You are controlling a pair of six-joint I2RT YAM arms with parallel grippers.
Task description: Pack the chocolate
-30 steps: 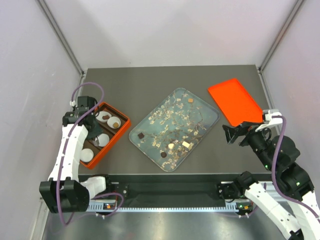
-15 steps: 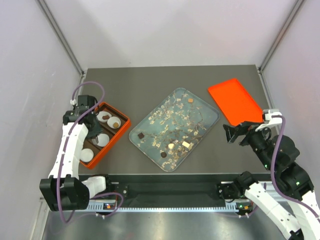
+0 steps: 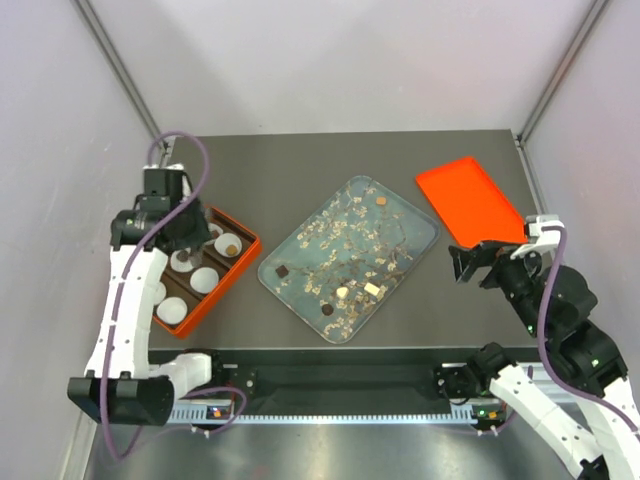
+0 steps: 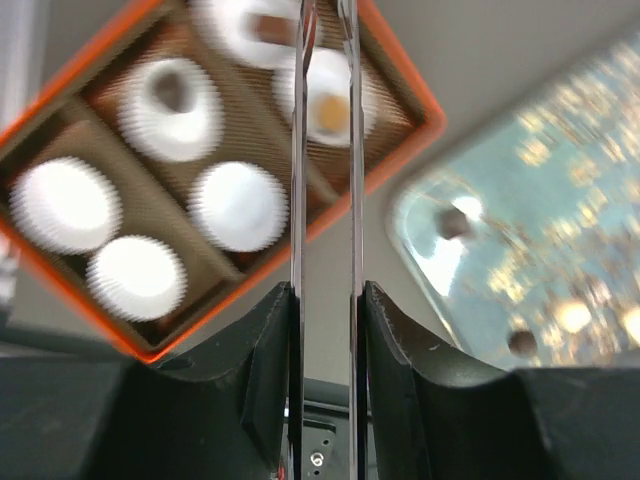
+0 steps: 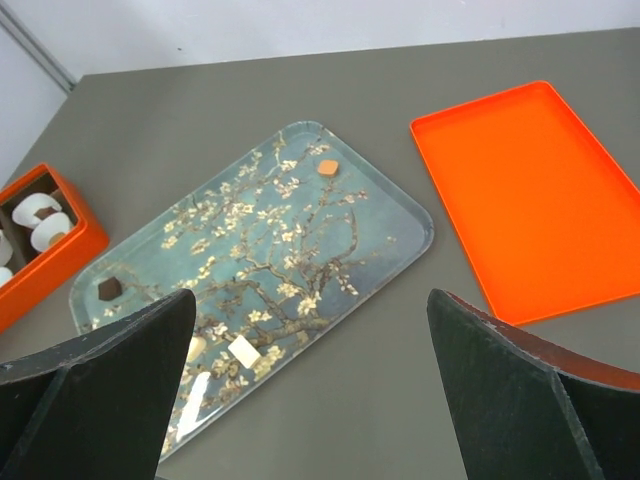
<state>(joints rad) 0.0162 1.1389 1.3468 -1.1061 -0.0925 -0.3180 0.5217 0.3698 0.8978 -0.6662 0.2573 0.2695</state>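
Several small chocolates lie on the flowered tray: a dark one, a caramel one and a cream one. The orange box holds white paper cups. In the left wrist view the box shows a dark piece and a caramel piece in cups. My left gripper hangs above the box, its thin blades a narrow gap apart and empty. My right gripper is wide open and empty, right of the tray.
A flat orange lid lies at the back right, beyond my right gripper, and also shows in the right wrist view. Thin pale flake patterns cover the tray. The box sits near the table's left edge.
My left arm has lifted and drawn back from the box, its blades now higher above the cups. The right arm has not moved.
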